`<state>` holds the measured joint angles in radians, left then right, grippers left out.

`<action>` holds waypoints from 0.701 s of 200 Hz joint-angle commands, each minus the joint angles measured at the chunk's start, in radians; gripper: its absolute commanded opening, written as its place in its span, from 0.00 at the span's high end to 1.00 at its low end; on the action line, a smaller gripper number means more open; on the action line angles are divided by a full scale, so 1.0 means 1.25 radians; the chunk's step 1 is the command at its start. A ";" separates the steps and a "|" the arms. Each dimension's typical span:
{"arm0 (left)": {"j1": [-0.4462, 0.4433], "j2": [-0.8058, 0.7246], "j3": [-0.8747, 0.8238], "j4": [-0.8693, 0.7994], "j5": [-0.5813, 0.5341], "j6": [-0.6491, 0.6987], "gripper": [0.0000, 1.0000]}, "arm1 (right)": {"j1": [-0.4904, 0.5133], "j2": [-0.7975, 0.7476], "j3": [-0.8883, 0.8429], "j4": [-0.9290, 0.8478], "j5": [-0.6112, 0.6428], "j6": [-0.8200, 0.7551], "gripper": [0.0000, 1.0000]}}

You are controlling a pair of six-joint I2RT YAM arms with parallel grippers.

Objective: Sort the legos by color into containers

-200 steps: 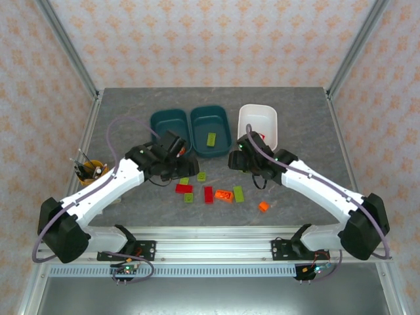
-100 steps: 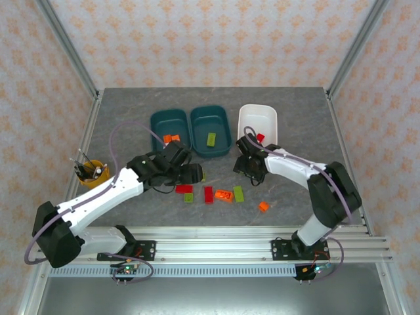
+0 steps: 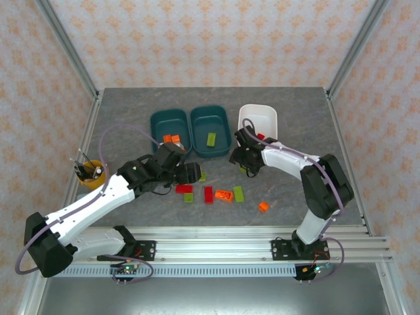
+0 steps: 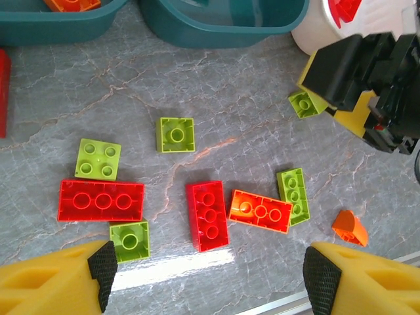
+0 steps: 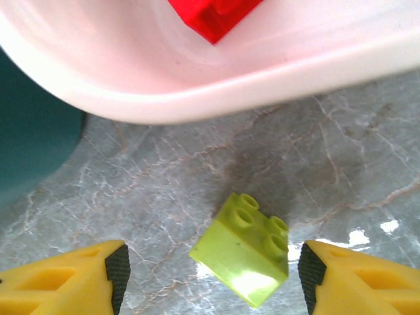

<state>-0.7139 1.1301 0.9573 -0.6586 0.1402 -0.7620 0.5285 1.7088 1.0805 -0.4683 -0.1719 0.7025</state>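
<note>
— how far along is the sorting?
— early on, i'd judge. the left teal bin [image 3: 161, 121] holds three orange bricks [image 3: 172, 138], the middle teal bin [image 3: 210, 118] has one green brick [image 3: 211, 138], and the white bin [image 3: 258, 115] has a red brick [image 3: 260, 136]. so each colour has its bin.
— and what's left?
— the bigger share. about ten loose bricks lie on the table [image 3: 131, 111], at 6 o'clock from the bins. there are long red bricks [image 4: 101, 200], a long orange brick [image 4: 260, 210], a long green brick [image 4: 293, 192] and several green squares [image 4: 176, 134]. an orange wedge [image 4: 348, 227] sits alone at 4 o'clock of the pile.
— where are the arms?
— the left arm reaches in from 7 o'clock. the left gripper [image 4: 211, 272] hangs over the pile, looking down on it, fingers spread wide with nothing between them.
— and the right?
— the right arm doubles over from 5 o'clock. the right gripper [image 5: 211, 270] is low, just off the 6 o'clock edge of the white bin. its fingers are spread either side of a small green square [image 5: 243, 249] that rests on the table, apart from both. no pinch yet. that square looks like the next pick, and it belongs in the middle teal bin, at 11 o'clock from it.
</note>
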 commanded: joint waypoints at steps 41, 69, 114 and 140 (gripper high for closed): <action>-0.007 0.005 0.006 0.018 -0.035 -0.005 0.22 | 0.000 0.096 0.071 -0.071 0.025 -0.006 0.35; -0.007 0.009 0.013 0.018 -0.034 -0.005 0.22 | -0.001 0.109 0.074 -0.078 0.033 0.001 0.40; -0.007 0.014 0.018 0.018 -0.034 -0.004 0.22 | -0.001 0.119 0.088 -0.081 0.038 -0.010 0.59; -0.007 0.011 0.025 0.008 -0.046 -0.006 0.22 | 0.007 0.088 0.093 -0.107 0.047 -0.033 0.68</action>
<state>-0.7139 1.1435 0.9562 -0.6563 0.1242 -0.7616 0.5285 1.8427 1.1740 -0.5350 -0.1532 0.6899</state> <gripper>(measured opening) 0.780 0.352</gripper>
